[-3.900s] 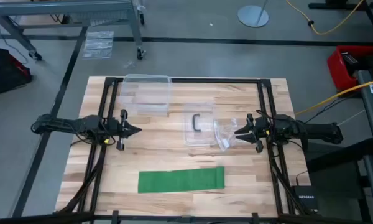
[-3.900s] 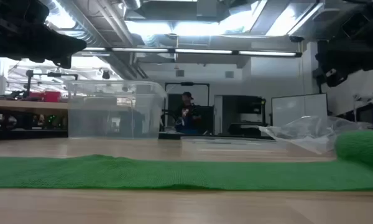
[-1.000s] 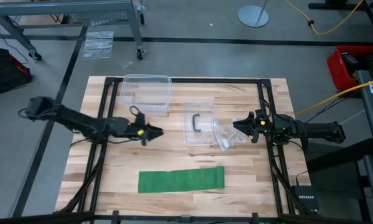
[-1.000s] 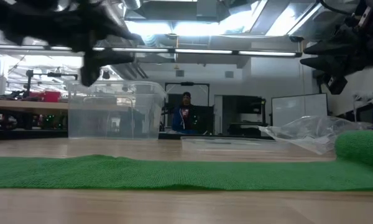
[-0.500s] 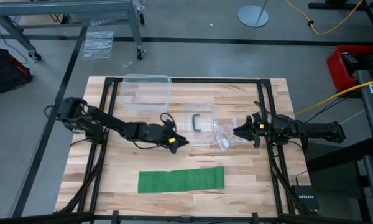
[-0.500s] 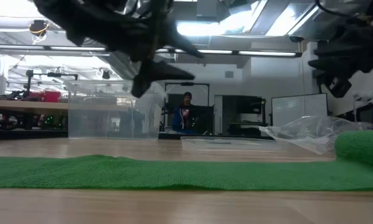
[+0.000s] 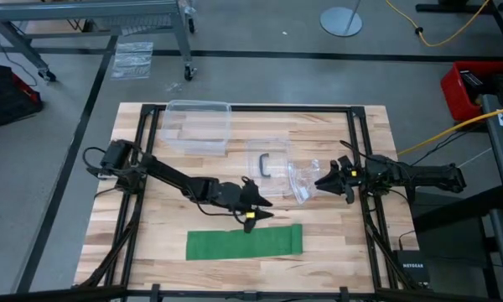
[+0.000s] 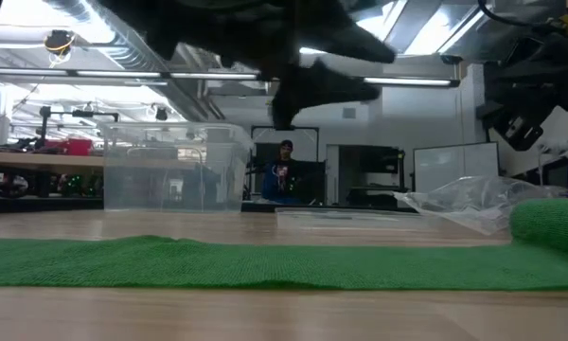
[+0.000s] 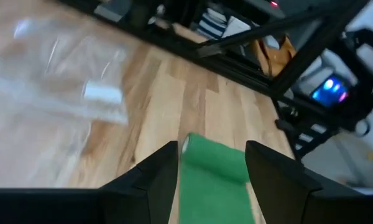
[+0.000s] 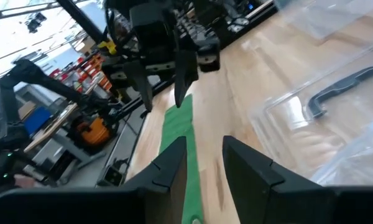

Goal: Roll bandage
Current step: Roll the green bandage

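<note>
L gripper (image 7: 253,215) hangs over mid-table w/ fingers part-way open, nothing between them, arm stretched diagonally across from the left edge. It sits just above the far edge of the bandage (image 7: 245,242), toward the strip's right half. In the left wrist view the two dark fingers (image 9: 154,181) frame the bandage's rolled end (image 9: 216,160), gap clearly visible between them.

Bandage is a bright green flat strip lying along the near side of the wooden table (image 7: 151,243), w/ a small rolled-up bit at its right end (shows as a green lump in the low view (image 8: 549,225)).

R gripper (image 7: 329,179) waits at the right side, well above the table, not touching the clear plastic bag (image 7: 306,180); fingers part-way apart, not pinching the bag. Clear lid w/ dark handle (image 7: 267,167) lies flat beside the bag; clear bin (image 7: 197,127) toward the far-left of the table. A person (image 8: 283,172) stands in the room behind.
</note>
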### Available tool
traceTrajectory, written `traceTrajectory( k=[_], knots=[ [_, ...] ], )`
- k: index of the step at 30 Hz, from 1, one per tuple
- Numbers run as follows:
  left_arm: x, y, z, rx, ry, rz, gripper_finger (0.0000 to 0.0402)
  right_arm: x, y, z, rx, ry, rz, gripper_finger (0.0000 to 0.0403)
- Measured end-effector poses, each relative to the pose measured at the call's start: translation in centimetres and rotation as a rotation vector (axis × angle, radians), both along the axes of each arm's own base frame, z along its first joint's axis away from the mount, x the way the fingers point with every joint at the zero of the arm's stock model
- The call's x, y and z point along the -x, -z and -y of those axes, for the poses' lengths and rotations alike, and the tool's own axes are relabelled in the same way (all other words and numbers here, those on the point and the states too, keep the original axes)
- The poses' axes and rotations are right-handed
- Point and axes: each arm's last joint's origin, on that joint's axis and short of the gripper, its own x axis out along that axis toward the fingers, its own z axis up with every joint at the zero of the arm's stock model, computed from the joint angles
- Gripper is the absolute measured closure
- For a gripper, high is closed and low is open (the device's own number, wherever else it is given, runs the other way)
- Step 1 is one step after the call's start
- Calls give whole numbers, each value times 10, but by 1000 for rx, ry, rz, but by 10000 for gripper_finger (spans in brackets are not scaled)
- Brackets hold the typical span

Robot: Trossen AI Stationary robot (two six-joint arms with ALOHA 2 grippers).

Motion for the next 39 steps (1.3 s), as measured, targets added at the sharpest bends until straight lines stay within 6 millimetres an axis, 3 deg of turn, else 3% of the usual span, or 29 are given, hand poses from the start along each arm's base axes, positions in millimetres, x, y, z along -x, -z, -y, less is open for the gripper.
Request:
traceTrajectory(
  k=[5,10,15,22,27,39],
  knots=[
    [-18,1,15,-165,76,38,221,0,0,-1,-6,-43,3,294],
    [-26,11,25,-207,107,28,221,1,-2,-3,-18,-122,15,294],
    [-17,22,37,-220,146,-93,221,2,-5,-5,-52,-187,18,294],
    [-10,20,59,-237,206,-80,221,2,-7,-5,-46,-189,24,294],
    [-7,23,63,-303,245,-98,221,2,-7,-5,-33,-184,27,294],
    [1,29,74,-283,265,-168,221,-3,-2,-7,-124,-223,-78,295]
  ],
)
